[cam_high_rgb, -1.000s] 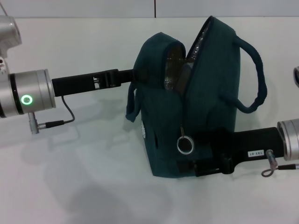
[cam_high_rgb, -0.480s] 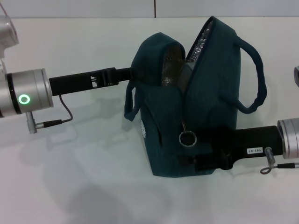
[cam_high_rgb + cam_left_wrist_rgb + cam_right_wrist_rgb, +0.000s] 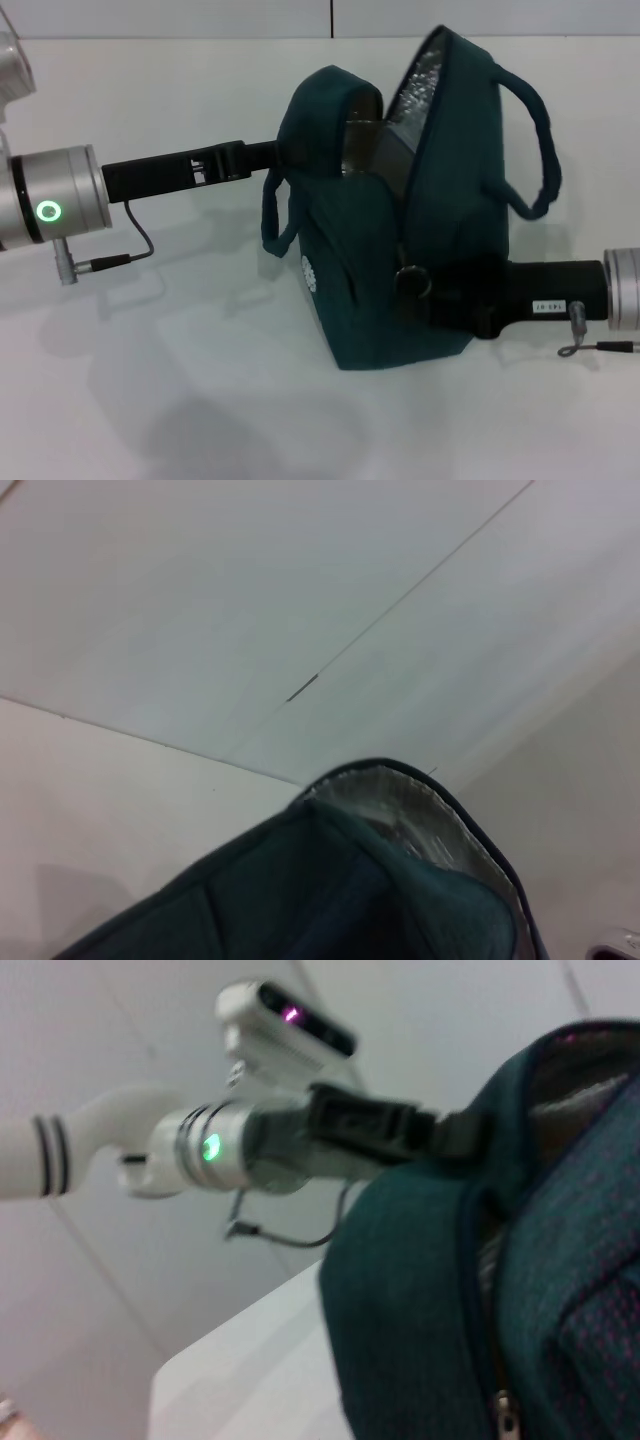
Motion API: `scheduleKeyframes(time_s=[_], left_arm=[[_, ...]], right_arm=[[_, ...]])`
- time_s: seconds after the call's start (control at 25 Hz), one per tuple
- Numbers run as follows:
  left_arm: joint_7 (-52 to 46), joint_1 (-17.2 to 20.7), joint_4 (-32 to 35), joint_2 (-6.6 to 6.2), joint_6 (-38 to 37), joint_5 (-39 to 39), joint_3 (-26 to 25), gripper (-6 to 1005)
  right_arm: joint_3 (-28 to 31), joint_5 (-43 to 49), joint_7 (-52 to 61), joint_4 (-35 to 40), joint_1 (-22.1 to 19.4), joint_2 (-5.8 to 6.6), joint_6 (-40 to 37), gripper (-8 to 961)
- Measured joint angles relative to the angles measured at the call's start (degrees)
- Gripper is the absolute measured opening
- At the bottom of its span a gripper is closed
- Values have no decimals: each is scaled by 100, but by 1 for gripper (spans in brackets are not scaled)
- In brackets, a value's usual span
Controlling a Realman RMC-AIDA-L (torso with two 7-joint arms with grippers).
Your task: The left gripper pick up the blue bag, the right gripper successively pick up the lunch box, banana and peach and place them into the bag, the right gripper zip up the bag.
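Observation:
The blue bag [image 3: 360,270] stands on the table with its mouth gaping and its silver lining [image 3: 415,90] showing. My left gripper [image 3: 272,153] reaches in from the left and is shut on the bag's left rim; the right wrist view shows this gripper [image 3: 450,1135] at the same rim. My right gripper [image 3: 425,300] presses against the bag's lower front, closing on the zipper pull, whose metal ring [image 3: 412,281] hangs just beside it. The zipper slider [image 3: 503,1405] shows close up. Something dark lies inside the mouth; lunch box, banana and peach are hidden.
The bag rests on a white table [image 3: 180,380] that runs back to a pale wall. A thin cable [image 3: 130,255] loops under my left wrist. The bag's two carrying handles [image 3: 535,150] stick out to either side.
My right gripper has moved a little along the bag's front, and the zipper ring has shifted with it. The bag has leaned and shifted slightly.

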State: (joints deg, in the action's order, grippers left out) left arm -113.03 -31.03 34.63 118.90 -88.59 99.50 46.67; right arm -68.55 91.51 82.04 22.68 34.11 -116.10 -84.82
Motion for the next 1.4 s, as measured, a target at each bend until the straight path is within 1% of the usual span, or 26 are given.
scheduleKeyframes(time_s=[0.08,0.2,0.52,0.64,0.8,0.96,1.08,1.2,1.4], left_arm=[[0,4,0,0,0,-1,0,66],[0,11,0,0,0,-2,0,66],[0,10,0,1,-1,-2,0,66],[2,9,0,3,-1,-2,0,66],[8,9,0,18,6,-2,0,66],[9,9,0,30,43,-1,0,66],[23,14,0,37,45,14,1,67],[67,17,-18,39,47,16,1,67],[83,14,-88,37,51,8,0,67]], right_arm=[[1,-123,-4,7,-51,7,82,422],[7,-201,-24,18,-126,15,118,185],[3,-321,-80,21,-209,32,95,55],[6,-341,-81,168,-364,43,27,6],[12,-512,-118,509,-629,45,-188,6],[30,-874,-428,761,-787,52,-760,6],[86,-1053,-541,997,-857,70,-1037,6],[114,-1066,-546,1197,-867,72,-1074,6],[114,-1072,-547,1287,-719,61,-1076,7]])
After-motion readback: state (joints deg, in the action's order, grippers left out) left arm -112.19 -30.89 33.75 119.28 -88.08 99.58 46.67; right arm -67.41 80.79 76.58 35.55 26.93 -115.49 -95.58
